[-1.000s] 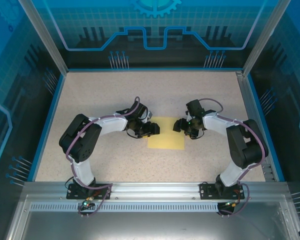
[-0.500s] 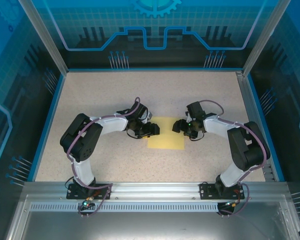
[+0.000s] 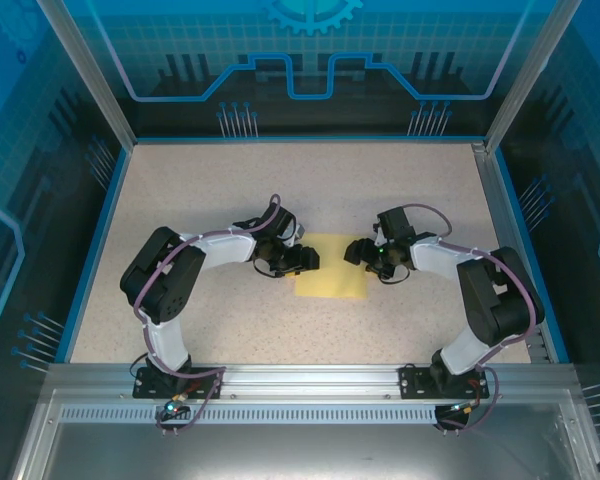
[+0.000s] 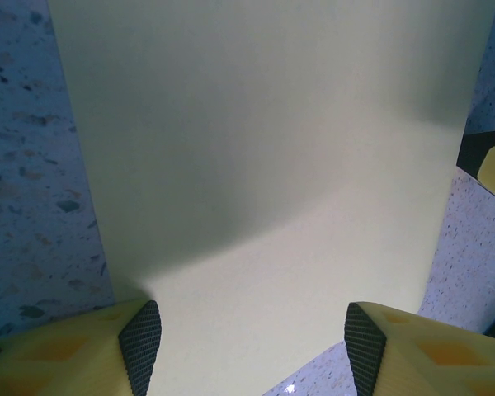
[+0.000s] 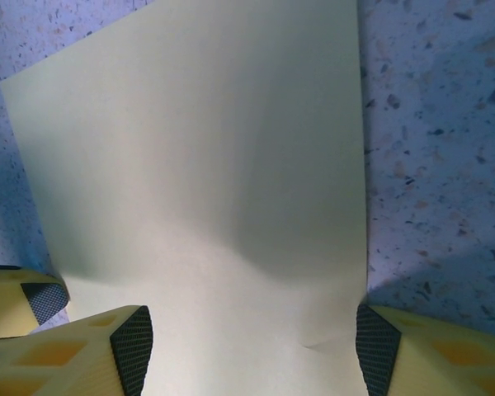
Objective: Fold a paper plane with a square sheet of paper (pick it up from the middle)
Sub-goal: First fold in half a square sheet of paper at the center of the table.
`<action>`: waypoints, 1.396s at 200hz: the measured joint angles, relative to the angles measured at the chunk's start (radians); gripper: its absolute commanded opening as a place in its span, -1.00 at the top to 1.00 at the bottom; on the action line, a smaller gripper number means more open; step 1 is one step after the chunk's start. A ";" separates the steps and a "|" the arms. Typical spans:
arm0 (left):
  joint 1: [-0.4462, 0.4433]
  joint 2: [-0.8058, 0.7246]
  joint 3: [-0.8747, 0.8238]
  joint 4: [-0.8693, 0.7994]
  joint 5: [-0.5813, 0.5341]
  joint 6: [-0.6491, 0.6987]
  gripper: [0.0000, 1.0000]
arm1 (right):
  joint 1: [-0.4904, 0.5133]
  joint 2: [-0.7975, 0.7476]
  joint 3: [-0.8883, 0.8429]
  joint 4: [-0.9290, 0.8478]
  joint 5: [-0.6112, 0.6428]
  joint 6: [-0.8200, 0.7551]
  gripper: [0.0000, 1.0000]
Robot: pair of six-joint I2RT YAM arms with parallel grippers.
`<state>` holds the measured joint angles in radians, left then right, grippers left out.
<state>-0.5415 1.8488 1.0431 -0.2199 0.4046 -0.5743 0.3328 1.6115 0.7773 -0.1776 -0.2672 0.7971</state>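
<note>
Paper (image 3: 332, 272), a yellow square, is seen lying flat and unfolded on the speckled table (image 3: 210, 190) between the two arms. The left gripper (image 3: 310, 258) is placed about midway along its left edge and the right gripper (image 3: 354, 250) about midway along its right edge. Both have their fingers spread apart, and nothing is held.

The step in hand is judged to be the first hold on the paper. It is done well if both grippers are lowered evenly, so that the thin paper is not pushed sideways or rucked. One pad should be slid under the edge before the fingers are brought together. The hold is best taken midway along the edge, as the task asks. The lift should be matched on both sides, since an uneven pull could skew the centre crease.

From above, the layout of arms and paper is given, but not the contact. In the left wrist view, the left gripper (image 4: 252, 351) is shown straddling the paper's edge. In the right wrist view, the same is shown of the right gripper (image 5: 253, 351), and a small pucker (image 5: 322, 342) is seen near one pad. Whether any pad touches the paper cannot be told.
</note>
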 measured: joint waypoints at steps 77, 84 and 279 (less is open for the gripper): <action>-0.005 0.001 0.003 -0.004 -0.007 0.002 -0.30 | -0.004 0.039 -0.018 0.135 -0.167 0.027 -0.54; -0.006 0.001 0.004 -0.004 -0.007 0.004 -0.30 | -0.003 0.048 -0.016 0.147 -0.185 0.027 -0.55; -0.014 0.002 0.010 -0.015 -0.023 0.027 -0.29 | -0.068 0.060 0.083 0.071 -0.235 -0.088 -0.37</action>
<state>-0.5552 1.8507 1.0527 -0.2348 0.3817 -0.5476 0.2653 1.6714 0.8604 -0.1062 -0.5026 0.7090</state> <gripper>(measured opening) 0.648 0.716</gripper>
